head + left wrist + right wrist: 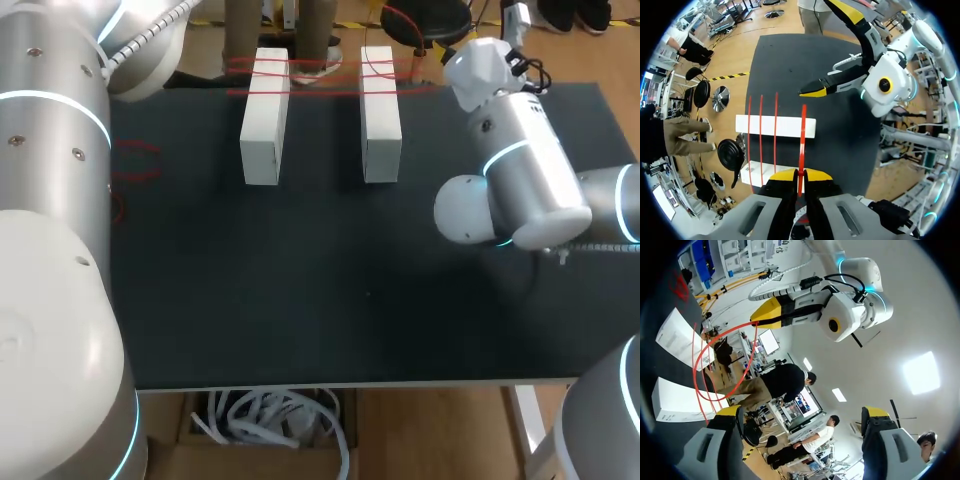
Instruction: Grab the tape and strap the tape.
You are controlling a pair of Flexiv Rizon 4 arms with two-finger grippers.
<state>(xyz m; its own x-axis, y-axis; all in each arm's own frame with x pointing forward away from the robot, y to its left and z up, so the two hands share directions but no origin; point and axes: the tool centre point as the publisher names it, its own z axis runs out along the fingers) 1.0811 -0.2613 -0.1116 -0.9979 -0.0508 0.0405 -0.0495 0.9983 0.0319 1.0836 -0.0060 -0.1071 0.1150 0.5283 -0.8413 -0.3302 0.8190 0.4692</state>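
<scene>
Presently, the left gripper is closed on the tape: both yellow tips pinch one red strand from two sides. From that pinch the strand runs ahead of the fingers and across the two white blocks. Three more red strands lie beside it, also crossing both blocks.

In the head view the left block and right block lie side by side on the black table, apart from each other, with their long sides parallel. The red strands span the gap between them at their far ends.

The right gripper is wide open, with nothing between its fingers. In the left wrist view it hangs above the table beyond the blocks, fingers spread and clear of the tape. Its own camera shows the left gripper ahead of it, holding a red loop that drops to the blocks.

The right arm comes in from the right and sits over the table's right part, beside the right block without touching it. The left arm fills the left edge of the head view.
</scene>
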